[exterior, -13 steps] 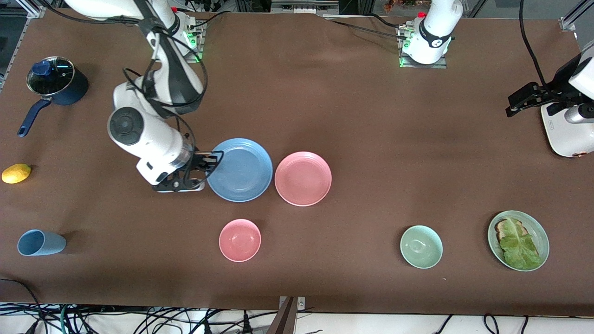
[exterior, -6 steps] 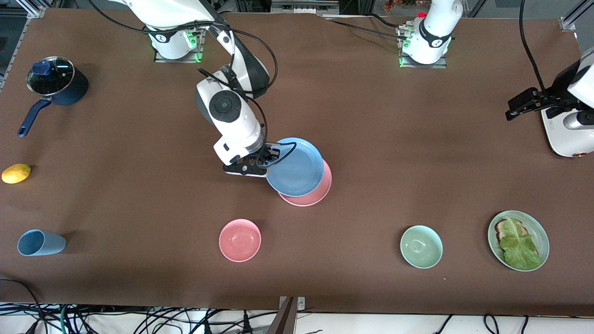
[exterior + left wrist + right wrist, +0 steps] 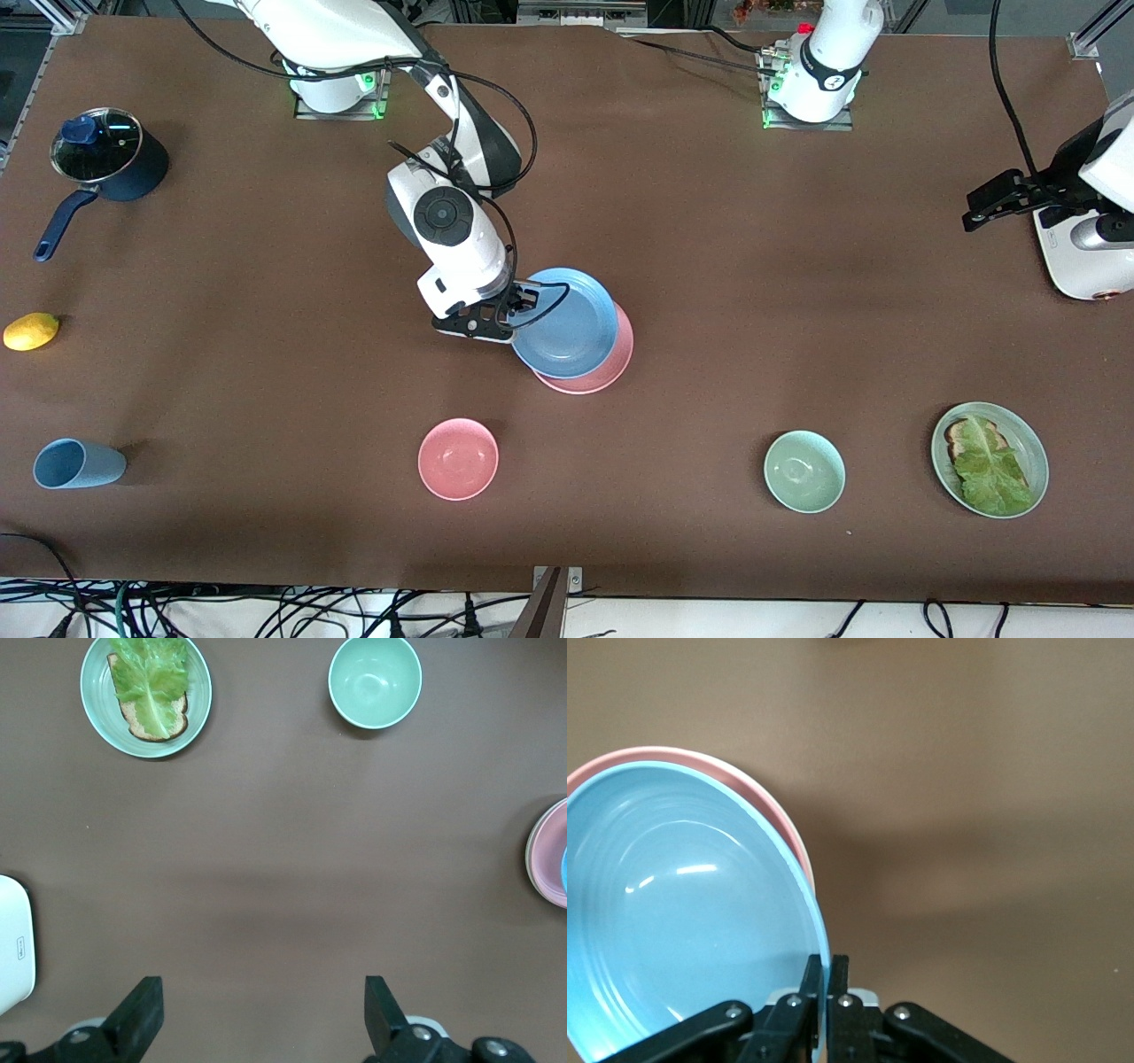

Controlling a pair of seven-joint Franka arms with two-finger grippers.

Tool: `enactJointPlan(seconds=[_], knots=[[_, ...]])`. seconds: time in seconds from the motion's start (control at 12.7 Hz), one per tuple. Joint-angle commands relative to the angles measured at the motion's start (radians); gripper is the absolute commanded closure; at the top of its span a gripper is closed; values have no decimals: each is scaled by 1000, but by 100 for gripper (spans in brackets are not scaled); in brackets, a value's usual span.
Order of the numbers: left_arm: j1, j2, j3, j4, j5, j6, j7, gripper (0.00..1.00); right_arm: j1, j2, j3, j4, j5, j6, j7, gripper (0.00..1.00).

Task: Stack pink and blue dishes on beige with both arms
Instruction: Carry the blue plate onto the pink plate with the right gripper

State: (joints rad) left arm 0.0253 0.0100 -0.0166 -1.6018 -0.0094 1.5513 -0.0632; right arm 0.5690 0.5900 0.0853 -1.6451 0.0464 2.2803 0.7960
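Observation:
My right gripper (image 3: 523, 306) is shut on the rim of the blue dish (image 3: 567, 323), which it holds over the pink dish (image 3: 611, 368). The blue one covers most of the pink one, leaving a crescent that shows on the side nearer the front camera. In the right wrist view the fingertips (image 3: 825, 966) pinch the blue rim (image 3: 682, 904), and the pink rim (image 3: 784, 815) peeks out past it. My left gripper (image 3: 983, 206) (image 3: 261, 983) waits open over the left arm's end of the table, holding nothing. The beige is under the pink dish, its pale rim just showing.
A pink bowl (image 3: 458, 458), a green bowl (image 3: 803, 471) and a green plate with bread and lettuce (image 3: 990, 459) sit along the near edge. A blue cup (image 3: 78, 463), lemon (image 3: 31, 330) and dark pot (image 3: 106, 164) are at the right arm's end. A white appliance (image 3: 1081, 257) stands under the left arm.
My right gripper has carried the blue dish from beside the pink dish to over it, then settled slightly. The left arm has barely moved.

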Motion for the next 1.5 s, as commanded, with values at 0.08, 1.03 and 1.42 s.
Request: enactJointPlan(seconds=[0.08, 1.03, 1.42], knots=[[5, 8, 4, 20, -4, -8, 23, 0, 26, 56, -2, 59, -5, 31, 55, 100], [5, 21, 1, 51, -3, -19, 22, 0, 42, 106, -6, 97, -16, 68, 65, 69], [4, 21, -3, 51, -3, -19, 23, 0, 37, 97, -10, 114, -62, 59, 51, 39]])
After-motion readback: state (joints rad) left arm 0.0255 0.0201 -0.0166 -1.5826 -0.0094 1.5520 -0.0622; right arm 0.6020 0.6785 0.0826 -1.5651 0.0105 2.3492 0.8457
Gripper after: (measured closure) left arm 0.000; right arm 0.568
